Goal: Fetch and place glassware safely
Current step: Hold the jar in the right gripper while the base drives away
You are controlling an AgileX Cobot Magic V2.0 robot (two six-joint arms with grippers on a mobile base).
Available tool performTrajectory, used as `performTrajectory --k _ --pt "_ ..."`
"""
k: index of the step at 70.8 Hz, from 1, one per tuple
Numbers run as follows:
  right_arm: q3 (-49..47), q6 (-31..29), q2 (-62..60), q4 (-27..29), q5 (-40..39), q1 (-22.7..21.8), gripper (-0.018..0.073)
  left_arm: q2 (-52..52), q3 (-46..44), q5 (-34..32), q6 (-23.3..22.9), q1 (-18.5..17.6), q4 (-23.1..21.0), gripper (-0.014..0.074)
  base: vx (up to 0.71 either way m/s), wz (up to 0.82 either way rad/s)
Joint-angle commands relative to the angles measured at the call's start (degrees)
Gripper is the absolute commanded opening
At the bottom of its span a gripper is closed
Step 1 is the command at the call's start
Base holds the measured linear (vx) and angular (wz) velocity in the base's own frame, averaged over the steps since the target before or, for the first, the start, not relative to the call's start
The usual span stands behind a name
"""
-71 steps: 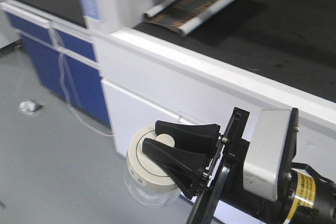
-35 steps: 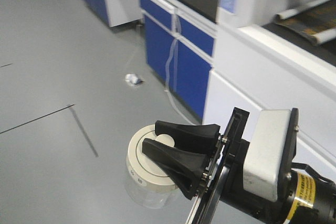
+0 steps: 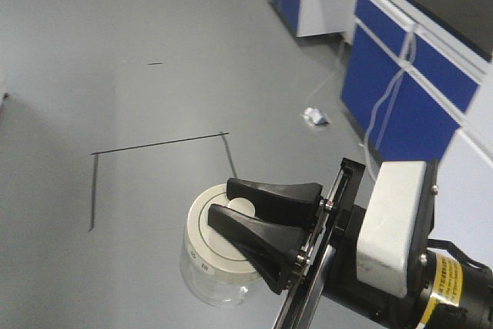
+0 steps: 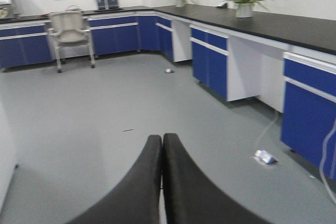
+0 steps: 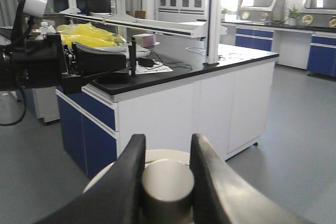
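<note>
The small squat clear glass jar [image 3: 206, 287] with its round cream-white lid [image 3: 209, 248] hangs in the air above the grey floor [image 3: 115, 75], carried by its lid. The right gripper [image 3: 221, 200] is clamped on the lid's central knob [image 5: 168, 184]. The right wrist view shows the two black fingers [image 5: 128, 182] pressed against either side of the knob, with the lid's rim showing beneath them.

In the front view the right arm reaches in from the lower right, its wrist about level and its fingers pointing left, one above the other. A white box-shaped camera housing [image 3: 393, 225] sits on the wrist behind them.

The left gripper [image 4: 161, 140] has its curved black fingers pressed together along their length, with nothing between them. In the right wrist view it [image 5: 123, 62] juts in from the left edge, held level and pointing right, in front of a black-topped island bench [image 5: 173, 72].

Black tape lines [image 3: 158, 144] mark the floor beyond the jar. A small floor socket [image 3: 314, 117] lies near the blue-fronted cabinets [image 3: 400, 98].
</note>
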Motion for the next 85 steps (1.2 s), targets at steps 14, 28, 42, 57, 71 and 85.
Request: performTrajectory --k 14,28,42,57,71,85 --pt "-1.8 -0.1 -1.2 0.9 -6.0 -0.1 -0.0003 0.0 -1.5 -3.8 -0.3 -0.4 -0.3 -0.0007 0.0 0.44" --pt "-1.8 -0.1 -1.2 0.9 -6.0 -0.1 -0.0003 0.0 -1.5 -3.8 -0.3 -0.4 -0.3 -0.0007 0.03 0.21" --pt "-1.8 -0.1 -1.2 0.9 -6.1 -0.1 -0.0003 0.0 -1.5 -3.8 -0.3 -0.4 -0.3 -0.0007 0.07 0.11" --pt "-1.8 -0.1 -1.2 0.9 -6.1 -0.1 -0.0003 0.0 -1.5 -3.8 -0.3 -0.4 -0.3 -0.0007 0.13 0.12" --pt "-1.8 -0.1 -1.2 0.9 -6.1 -0.1 -0.0003 0.0 -1.5 -3.8 -0.3 -0.4 -0.3 -0.0007 0.21 0.09" --pt "-1.8 -0.1 -1.2 0.9 -6.1 -0.1 -0.0003 0.0 -1.5 -3.8 -0.3 -0.4 -0.3 -0.0007 0.3 0.03"
